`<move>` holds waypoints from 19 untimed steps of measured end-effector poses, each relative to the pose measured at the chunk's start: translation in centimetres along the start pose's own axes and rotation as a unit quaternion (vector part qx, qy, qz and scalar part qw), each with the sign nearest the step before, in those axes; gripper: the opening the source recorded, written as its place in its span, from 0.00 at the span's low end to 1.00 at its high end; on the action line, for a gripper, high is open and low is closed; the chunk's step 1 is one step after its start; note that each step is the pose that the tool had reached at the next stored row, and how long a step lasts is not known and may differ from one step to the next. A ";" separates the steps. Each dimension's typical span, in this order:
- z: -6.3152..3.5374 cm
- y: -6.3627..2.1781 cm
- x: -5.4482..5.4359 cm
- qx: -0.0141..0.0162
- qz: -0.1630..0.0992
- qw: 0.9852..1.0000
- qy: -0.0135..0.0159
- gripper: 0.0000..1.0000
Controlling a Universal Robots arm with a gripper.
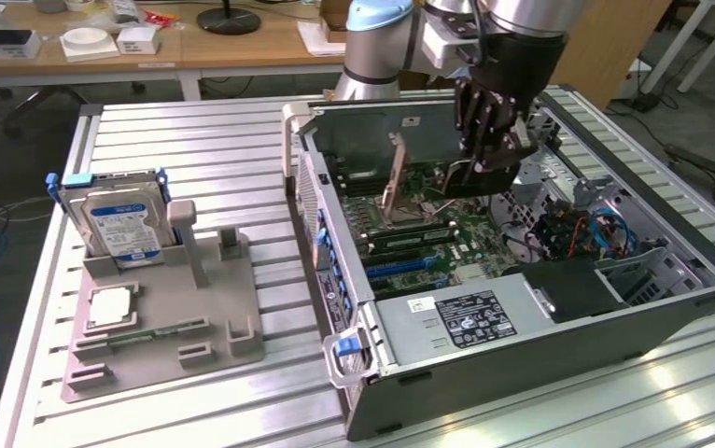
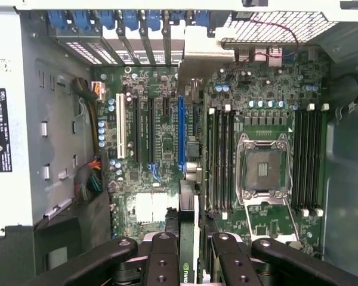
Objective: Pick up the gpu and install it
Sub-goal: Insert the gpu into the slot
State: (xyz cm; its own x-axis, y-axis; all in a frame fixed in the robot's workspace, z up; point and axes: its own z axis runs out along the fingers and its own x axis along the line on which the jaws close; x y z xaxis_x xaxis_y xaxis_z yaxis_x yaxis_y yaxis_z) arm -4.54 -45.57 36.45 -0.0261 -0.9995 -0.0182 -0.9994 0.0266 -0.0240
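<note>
1. You are holding the graphics card (image 2: 188, 265) edge-on, with the fingers (image 2: 162, 262) pinching it from both sides inside the open computer case (image 1: 656, 308).
2. The pick-up looks done, but the seating is not: the card is hanging above the motherboard (image 2: 161, 143), roughly in line with the long blue slot (image 2: 181, 134).
3. You are working in tight room: the memory slots (image 2: 221, 161) are sitting just beside that slot, and the case walls are hemming you in.

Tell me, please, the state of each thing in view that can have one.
gripper: shut on the gpu.
gpu: held edge-on above the motherboard, not seated.
blue expansion slot: empty.
CPU socket: empty.
computer case: side open.
hard drive: upright in its holder.
</note>
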 end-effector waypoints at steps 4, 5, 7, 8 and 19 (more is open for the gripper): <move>0.18 0.36 0.0 0.000 0.000 1.000 0.000 0.26; 0.23 0.42 0.0 0.000 0.000 1.000 0.000 0.26; 0.32 0.52 0.0 0.000 -0.001 1.000 0.000 0.26; 0.36 0.55 0.0 0.000 -0.001 1.000 0.000 0.26; 1.16 0.78 0.0 0.000 -0.004 1.000 0.000 0.26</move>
State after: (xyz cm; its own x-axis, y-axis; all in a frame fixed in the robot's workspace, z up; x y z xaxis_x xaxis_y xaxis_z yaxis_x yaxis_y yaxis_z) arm -5.29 -45.57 35.27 -0.0173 -0.9997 -0.0182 -0.9996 0.0177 -0.0240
